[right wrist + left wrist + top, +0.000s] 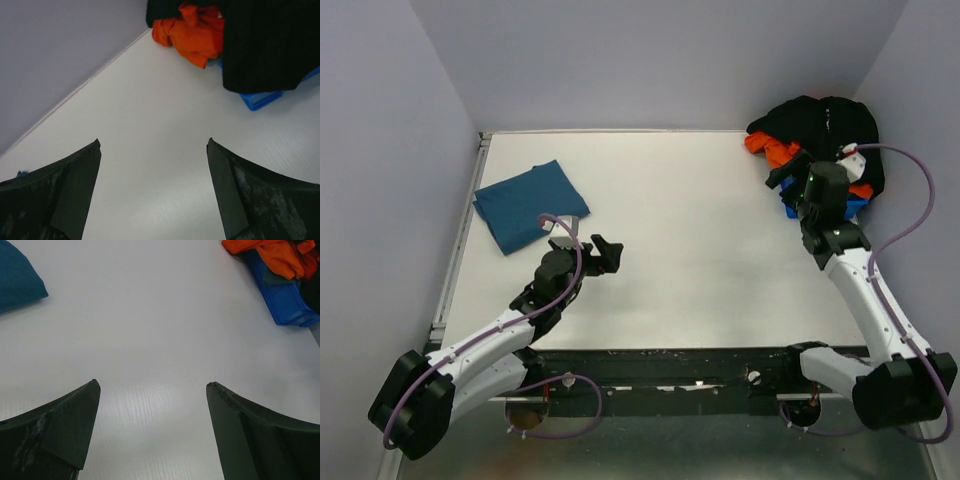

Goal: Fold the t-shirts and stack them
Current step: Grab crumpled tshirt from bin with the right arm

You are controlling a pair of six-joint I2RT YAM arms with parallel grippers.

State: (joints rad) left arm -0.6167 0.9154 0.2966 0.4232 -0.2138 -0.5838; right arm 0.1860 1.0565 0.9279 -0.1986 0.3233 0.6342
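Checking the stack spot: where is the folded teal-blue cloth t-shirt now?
The folded teal-blue cloth t-shirt lies on the table's far-left side in the top view, just beyond the left gripper.

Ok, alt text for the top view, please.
A folded teal shirt lies far left on the table; a black shirt and orange cloth are heaped over a blue bin far right. The left end effector, open, hovers near the teal shirt; the right end effector, open, near the heap.
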